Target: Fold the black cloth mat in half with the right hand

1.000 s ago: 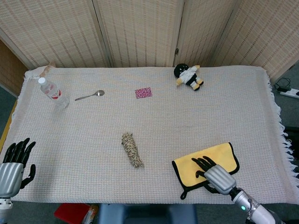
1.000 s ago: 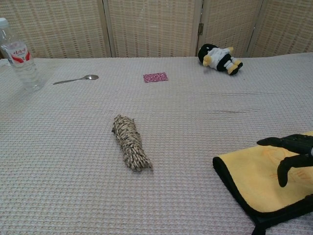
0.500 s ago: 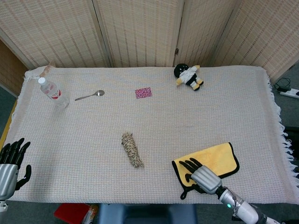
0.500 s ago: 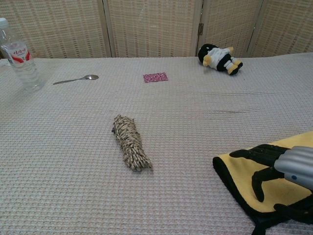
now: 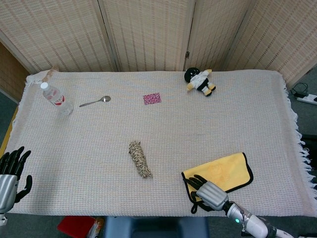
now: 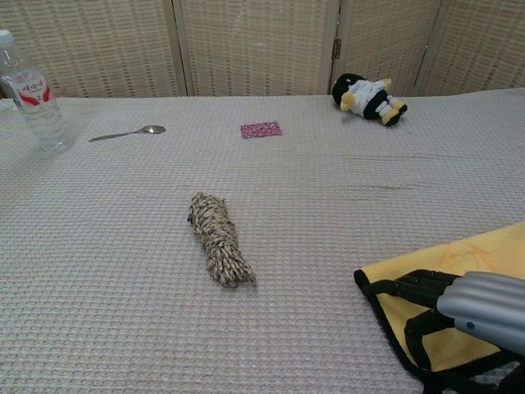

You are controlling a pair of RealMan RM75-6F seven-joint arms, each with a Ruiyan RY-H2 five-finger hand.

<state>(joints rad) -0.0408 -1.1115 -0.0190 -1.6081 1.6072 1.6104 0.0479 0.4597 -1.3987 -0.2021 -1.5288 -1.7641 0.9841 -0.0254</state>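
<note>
The cloth mat (image 5: 225,171) lies near the front right of the table, yellow side up with a black border. In the chest view the mat (image 6: 484,254) runs off the right edge. My right hand (image 5: 208,191) is over its near left corner, fingers spread above the black edge and holding nothing that I can see. The chest view shows the right hand (image 6: 459,308) low over the mat, dark fingers pointing left. My left hand (image 5: 11,173) hangs off the table's front left corner, fingers apart and empty.
A rope bundle (image 5: 140,158) lies mid-table, left of the mat. Further back are a water bottle (image 5: 56,99), a spoon (image 5: 95,101), a pink packet (image 5: 152,98) and a plush toy (image 5: 200,82). The table's front edge runs just behind my right hand.
My right hand has slid toward the front and to the left, from the middle of the mat to its near left corner. The left hand has barely moved. The mat has barely shifted.
</note>
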